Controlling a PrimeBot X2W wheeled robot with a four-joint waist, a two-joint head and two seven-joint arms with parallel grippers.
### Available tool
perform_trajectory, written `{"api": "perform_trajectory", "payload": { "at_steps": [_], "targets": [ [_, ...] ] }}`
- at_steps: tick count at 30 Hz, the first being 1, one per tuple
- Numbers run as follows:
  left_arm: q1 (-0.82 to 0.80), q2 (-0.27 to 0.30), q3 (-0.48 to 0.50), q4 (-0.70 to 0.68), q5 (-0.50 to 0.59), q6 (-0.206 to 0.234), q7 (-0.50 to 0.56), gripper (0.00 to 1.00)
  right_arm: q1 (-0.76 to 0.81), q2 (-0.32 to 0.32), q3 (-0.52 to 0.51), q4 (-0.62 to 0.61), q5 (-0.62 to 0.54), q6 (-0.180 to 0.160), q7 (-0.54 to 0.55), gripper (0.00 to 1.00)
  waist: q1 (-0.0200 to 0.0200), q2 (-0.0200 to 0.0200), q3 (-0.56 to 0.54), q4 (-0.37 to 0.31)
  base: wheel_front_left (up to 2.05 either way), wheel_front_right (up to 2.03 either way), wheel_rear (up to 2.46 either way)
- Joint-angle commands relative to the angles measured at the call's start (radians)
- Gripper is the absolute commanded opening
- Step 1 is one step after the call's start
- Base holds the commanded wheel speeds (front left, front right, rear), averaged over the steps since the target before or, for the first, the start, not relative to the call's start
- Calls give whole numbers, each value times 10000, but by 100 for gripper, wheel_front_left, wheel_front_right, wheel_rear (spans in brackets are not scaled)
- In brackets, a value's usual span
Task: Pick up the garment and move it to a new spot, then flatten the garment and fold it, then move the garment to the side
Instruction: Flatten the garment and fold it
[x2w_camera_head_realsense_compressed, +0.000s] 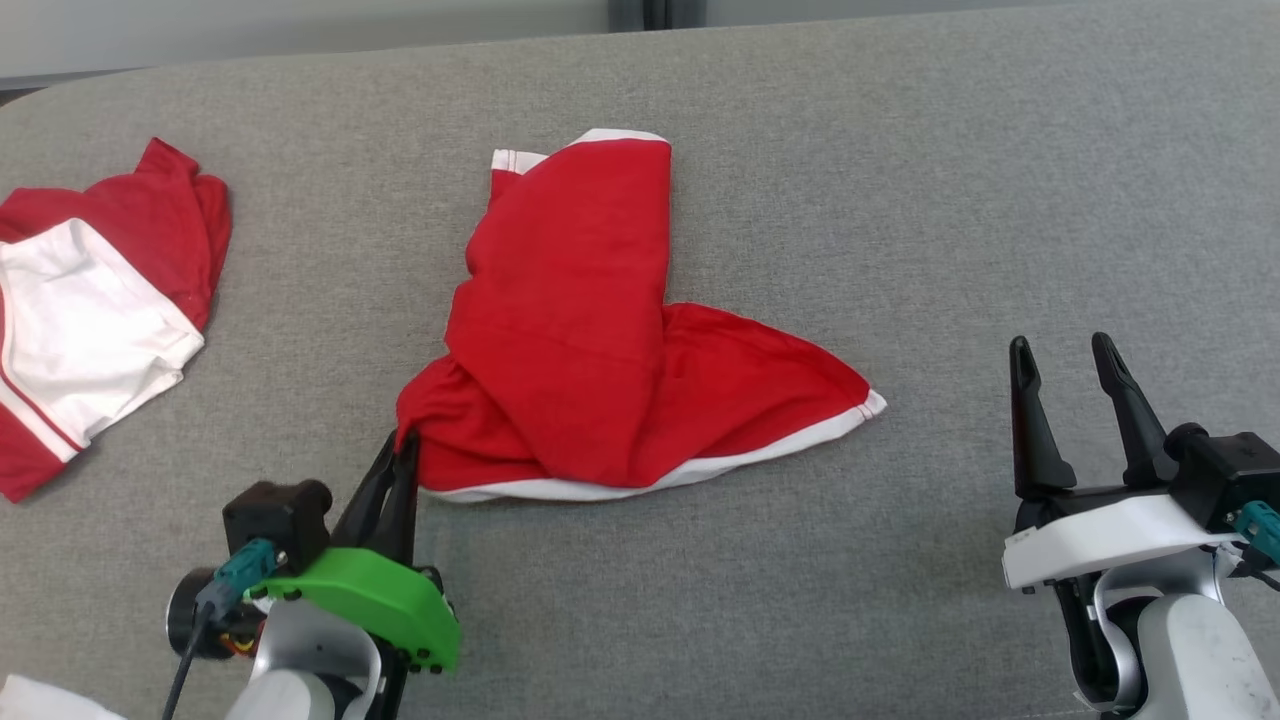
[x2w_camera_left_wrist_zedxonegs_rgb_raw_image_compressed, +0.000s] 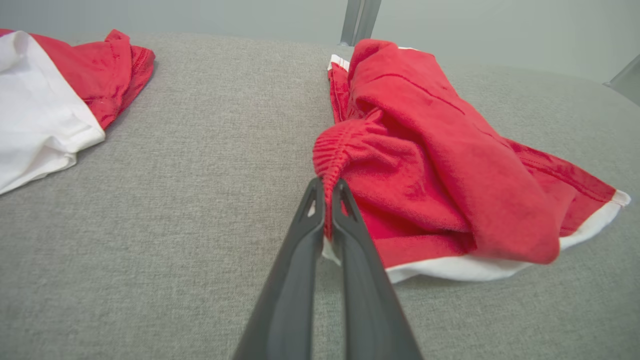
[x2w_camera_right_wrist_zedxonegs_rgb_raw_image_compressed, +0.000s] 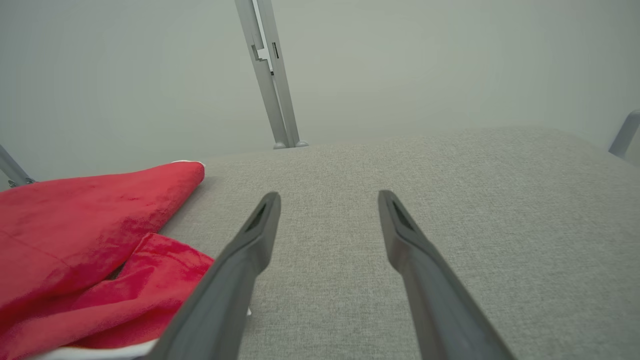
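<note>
A red garment (x2w_camera_head_realsense_compressed: 590, 330) with white hems lies crumpled in the middle of the grey padded surface. My left gripper (x2w_camera_head_realsense_compressed: 402, 448) is shut on its near-left corner, pinching the gathered elastic edge (x2w_camera_left_wrist_zedxonegs_rgb_raw_image_compressed: 327, 187) between its two dark fingers. The garment (x2w_camera_left_wrist_zedxonegs_rgb_raw_image_compressed: 425, 160) spreads up and to the right of those fingers in the left wrist view. My right gripper (x2w_camera_head_realsense_compressed: 1062, 348) stands open well to the right of the garment, fingers apart with nothing between them (x2w_camera_right_wrist_zedxonegs_rgb_raw_image_compressed: 327, 200). The garment's edge (x2w_camera_right_wrist_zedxonegs_rgb_raw_image_compressed: 90, 250) shows at the lower left of the right wrist view.
A second red and white garment (x2w_camera_head_realsense_compressed: 90, 300) lies at the far left of the surface (x2w_camera_head_realsense_compressed: 950, 200), also seen as red and white cloth (x2w_camera_left_wrist_zedxonegs_rgb_raw_image_compressed: 55, 95) in the left wrist view. Grey metal posts (x2w_camera_right_wrist_zedxonegs_rgb_raw_image_compressed: 270, 75) rise behind the far edge.
</note>
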Motion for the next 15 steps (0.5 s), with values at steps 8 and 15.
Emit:
{"api": "perform_trajectory", "payload": {
  "at_steps": [8, 15],
  "targets": [
    [671, 99, 217, -332, -449, 312, 434, 100, -14, 23, 87, -96, -54, 1, 110, 100, 0, 0, -146, -42, 0, 0, 0],
    [-120, 0, 376, 451, -199, 18, -859, 100, 88, 41, 71, -328, -110, 1, 158, 100, 0, 0, -206, -310, 0, 0, 0]
  ]
}}
